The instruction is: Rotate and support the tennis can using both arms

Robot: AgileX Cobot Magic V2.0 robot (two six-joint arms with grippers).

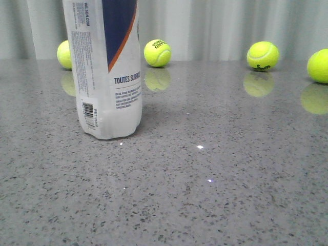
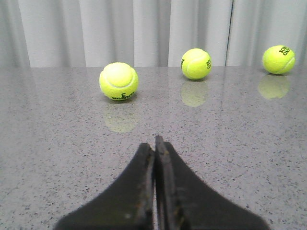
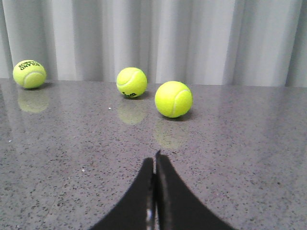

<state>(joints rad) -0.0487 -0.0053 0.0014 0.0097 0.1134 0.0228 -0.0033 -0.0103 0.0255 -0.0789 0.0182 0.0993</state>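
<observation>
The tennis can [image 1: 106,72] stands upright on the grey speckled table [image 1: 215,179] at the left of the front view; its white and navy label with an orange stripe and a barcode faces me, and its top is cut off by the frame. Neither arm shows in the front view. My left gripper [image 2: 154,143] is shut and empty, low over the table. My right gripper [image 3: 155,160] is shut and empty, low over the table. The can shows in neither wrist view.
Several yellow tennis balls lie along the back of the table by a grey curtain: one behind the can [image 1: 64,54], one [image 1: 157,53], one [image 1: 263,55], one at the right edge [image 1: 319,65]. Balls lie ahead of the left gripper [image 2: 118,81] and the right gripper [image 3: 173,99].
</observation>
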